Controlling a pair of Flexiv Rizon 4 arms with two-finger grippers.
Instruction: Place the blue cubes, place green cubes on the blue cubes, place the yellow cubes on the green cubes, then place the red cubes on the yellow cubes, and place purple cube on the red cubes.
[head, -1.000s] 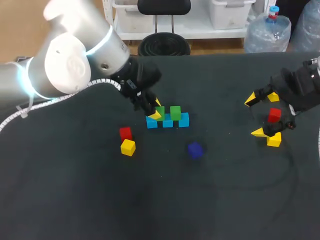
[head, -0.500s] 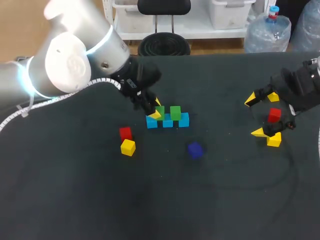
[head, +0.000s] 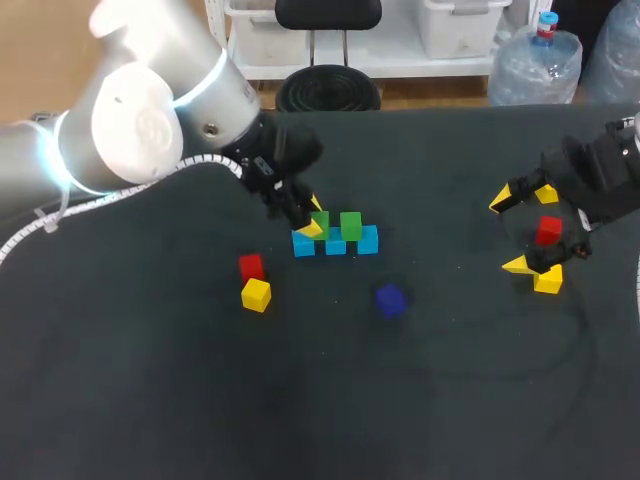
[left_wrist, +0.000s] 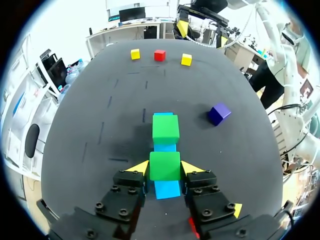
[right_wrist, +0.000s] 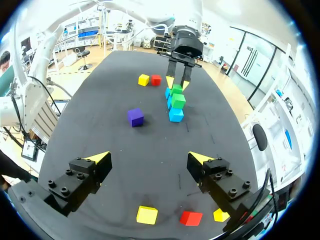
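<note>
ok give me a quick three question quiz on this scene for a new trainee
1. How many blue cubes form the bottom row?
2. True or false: the purple cube lies on the table, apart from the blue cubes.
3. The left gripper is shut on: A a green cube, B the purple cube, C nothing?
Key: 1 three; 2 true; 3 A.

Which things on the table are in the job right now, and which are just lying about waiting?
In the job now:
- blue cubes, in a row
- green cubes, on the blue
- left tool, shut on one green cube

Lying about for later tiers:
- yellow cubes
- red cubes
- purple cube
- right tool, open
</note>
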